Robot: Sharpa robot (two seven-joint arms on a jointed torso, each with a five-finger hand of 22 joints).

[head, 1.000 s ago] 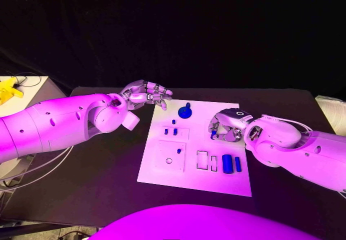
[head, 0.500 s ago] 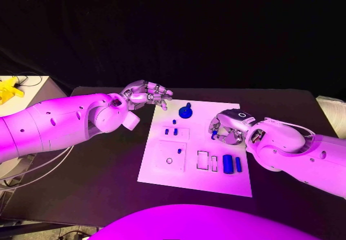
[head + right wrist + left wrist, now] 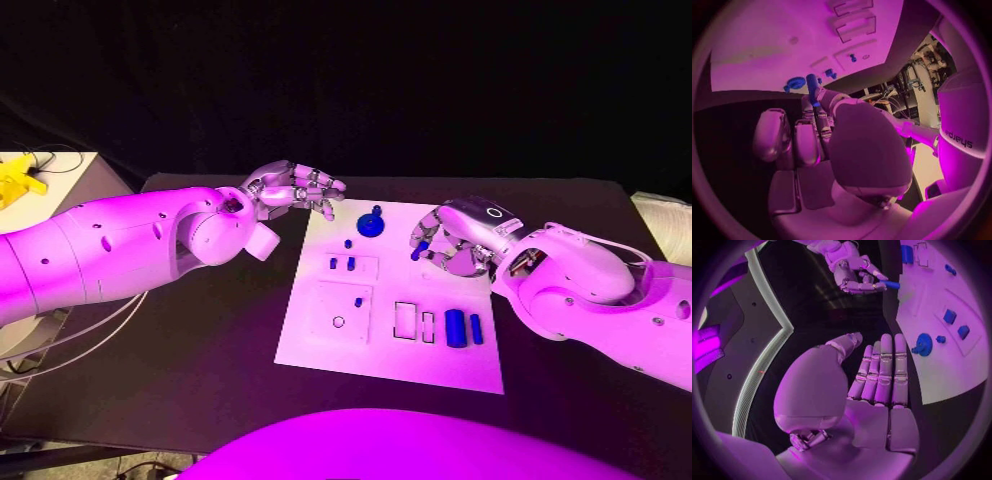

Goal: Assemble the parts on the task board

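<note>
- Board (image 3: 325, 345), the white task plate: at 5 o'clock two blue cylinders (image 3: 456, 327) lie loose beside bare slots, I judge much unassembled.
- My right hand (image 3: 450, 245) pinches a blue peg (image 3: 418, 253) above the board's 2 o'clock edge, long axis slanted, tip down toward 7.
- Farther off at 11, left hand (image 3: 296, 189) holds nothing, fingers loosely apart.

One word can be read: "sharpa", in dark letters running sideways on the robot's white right arm (image 3: 959, 135), seen in the right wrist view.
</note>
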